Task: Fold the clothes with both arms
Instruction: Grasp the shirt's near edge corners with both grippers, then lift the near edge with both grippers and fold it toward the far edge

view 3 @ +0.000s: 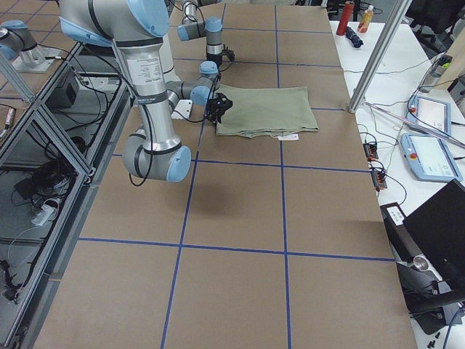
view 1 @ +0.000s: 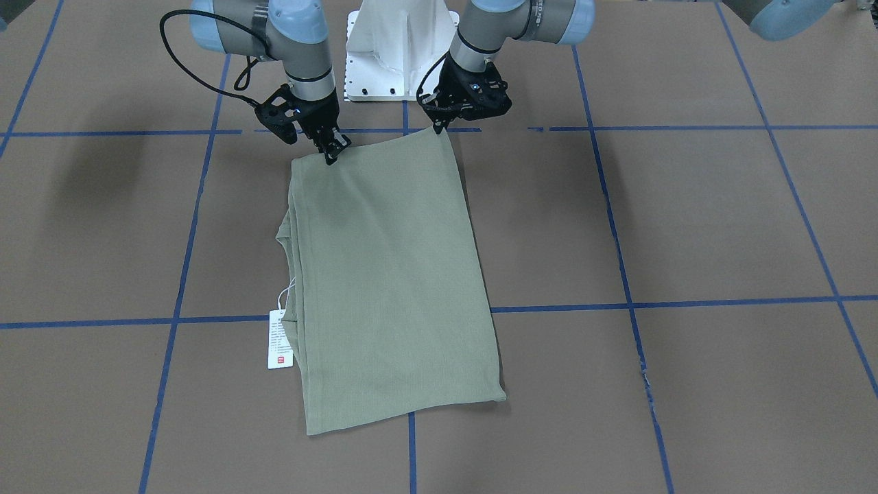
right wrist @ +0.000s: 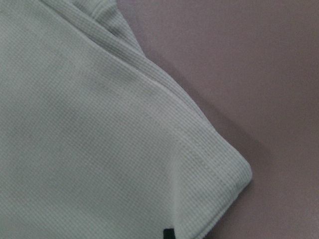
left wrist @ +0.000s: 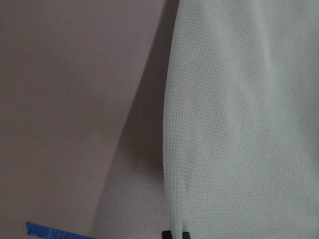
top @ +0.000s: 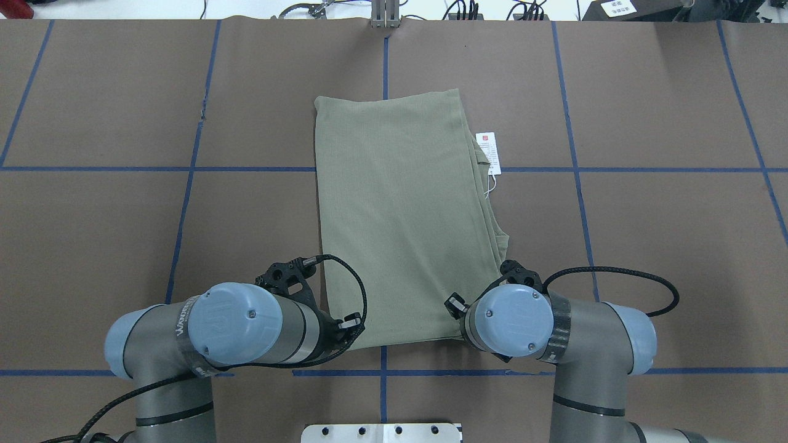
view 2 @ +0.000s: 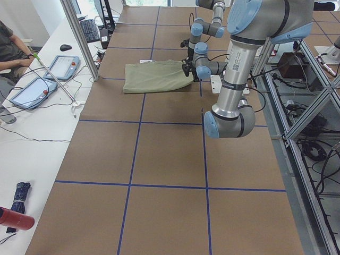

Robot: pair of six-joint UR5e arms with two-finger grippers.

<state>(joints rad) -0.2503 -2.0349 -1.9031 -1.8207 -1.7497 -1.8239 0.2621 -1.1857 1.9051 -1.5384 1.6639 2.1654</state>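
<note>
The sage-green shirt (view 1: 391,274) lies folded into a long narrow rectangle on the brown table (view 1: 686,219), its white hang tag (view 1: 280,339) sticking out at one side. My left gripper (view 1: 439,127) is shut on the shirt's near corner, which is raised a little off the table. Closing on the other near corner is my right gripper (view 1: 333,154). In the overhead view both wrists cover the fingertips at the shirt's (top: 400,215) near edge. The wrist views show knit fabric (left wrist: 239,124) and a hemmed corner (right wrist: 209,164) close up.
The white pedestal base (view 1: 401,48) stands just behind the grippers. Blue tape lines (view 1: 617,240) grid the table. A side bench with tablets (view 2: 61,66) and a seated person (view 2: 8,48) runs along the far edge.
</note>
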